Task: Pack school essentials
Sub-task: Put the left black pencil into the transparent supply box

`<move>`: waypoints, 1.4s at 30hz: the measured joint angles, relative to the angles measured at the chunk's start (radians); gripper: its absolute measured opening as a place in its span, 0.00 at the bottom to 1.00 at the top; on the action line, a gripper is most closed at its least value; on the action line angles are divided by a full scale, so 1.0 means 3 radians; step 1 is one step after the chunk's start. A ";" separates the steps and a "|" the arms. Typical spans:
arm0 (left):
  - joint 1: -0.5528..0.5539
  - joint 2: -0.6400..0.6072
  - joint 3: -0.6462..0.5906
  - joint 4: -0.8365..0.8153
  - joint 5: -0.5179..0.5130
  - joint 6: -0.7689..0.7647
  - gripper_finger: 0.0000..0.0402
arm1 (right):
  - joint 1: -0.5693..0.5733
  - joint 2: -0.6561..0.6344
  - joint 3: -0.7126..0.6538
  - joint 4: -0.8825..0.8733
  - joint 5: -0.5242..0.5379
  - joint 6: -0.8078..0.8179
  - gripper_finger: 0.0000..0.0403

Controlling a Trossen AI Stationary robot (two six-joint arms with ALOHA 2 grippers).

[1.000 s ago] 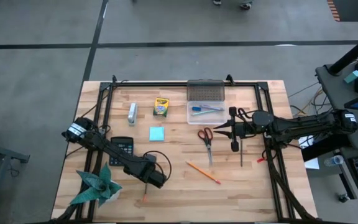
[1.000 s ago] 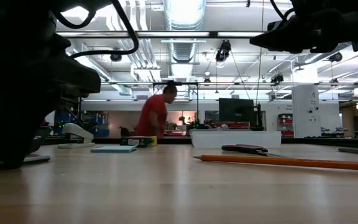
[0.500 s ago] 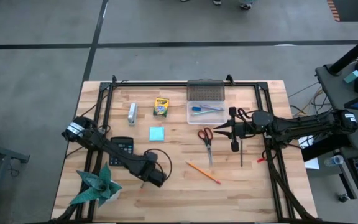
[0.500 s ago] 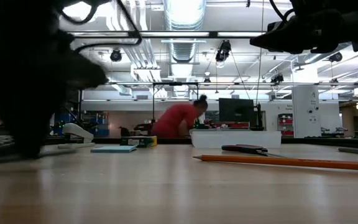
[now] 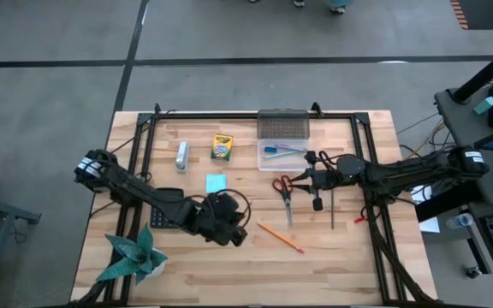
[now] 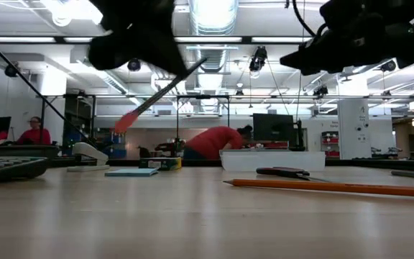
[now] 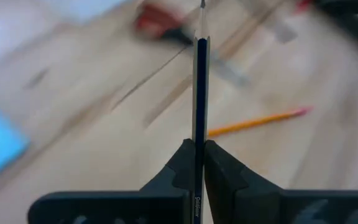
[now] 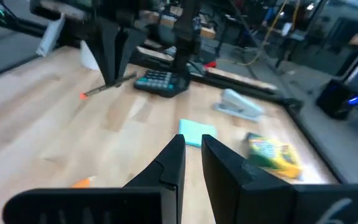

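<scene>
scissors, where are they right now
In the high view the scissors lie flat on the table right of centre, just below the clear tray, with the right pincer close beside them.

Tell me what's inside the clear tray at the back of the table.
The clear tray holds thin pens or pencils with a small blue piece among them. The dark lid behind it hides whatever lies beneath.

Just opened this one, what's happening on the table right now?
The left gripper is shut on a dark pencil and holds it in the air above the table. The right gripper hangs near the red-handled scissors, holding nothing visible. The clear tray already has a few pens in it; the orange pencil, note pad and crayon box lie unpacked.
</scene>
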 joint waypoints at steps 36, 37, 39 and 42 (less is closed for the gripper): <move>0.0478 -0.0044 -0.0046 0.1904 0.0007 0.1937 0.00 | 0.0328 0.1829 0.0341 0.2186 -0.0445 0.1470 0.43; 0.0480 -0.0031 -0.0046 0.1934 0.0006 0.1931 0.00 | 0.0328 0.1829 0.0345 0.2186 -0.0445 0.1470 0.45; 0.0484 -0.0025 -0.0051 0.1928 0.0007 0.1928 0.00 | 0.0328 0.1829 0.0363 0.2189 -0.0443 0.1468 0.46; 0.0485 0.0028 -0.0050 0.2023 0.0005 0.1926 0.00 | 0.0328 0.1827 0.0391 0.2189 -0.0438 0.1468 0.45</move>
